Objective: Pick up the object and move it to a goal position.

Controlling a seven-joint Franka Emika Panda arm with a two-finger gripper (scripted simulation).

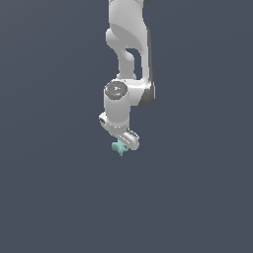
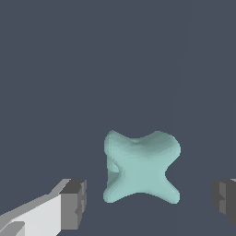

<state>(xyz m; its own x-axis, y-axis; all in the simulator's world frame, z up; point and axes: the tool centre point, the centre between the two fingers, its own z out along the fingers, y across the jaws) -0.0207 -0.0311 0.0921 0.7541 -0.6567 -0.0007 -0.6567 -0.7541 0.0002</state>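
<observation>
Object [image 2: 140, 167], one teal four-lobed cross with no clear long axis, sits between my two spread fingers [image 2: 73, 205]; my end effector [image 2: 150, 203] is wide open, gripping nothing.

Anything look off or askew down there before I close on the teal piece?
Nothing stands out. The teal object sits between the open fingers of the gripper, untouched, with a gap on each side. It looks intact.
</observation>
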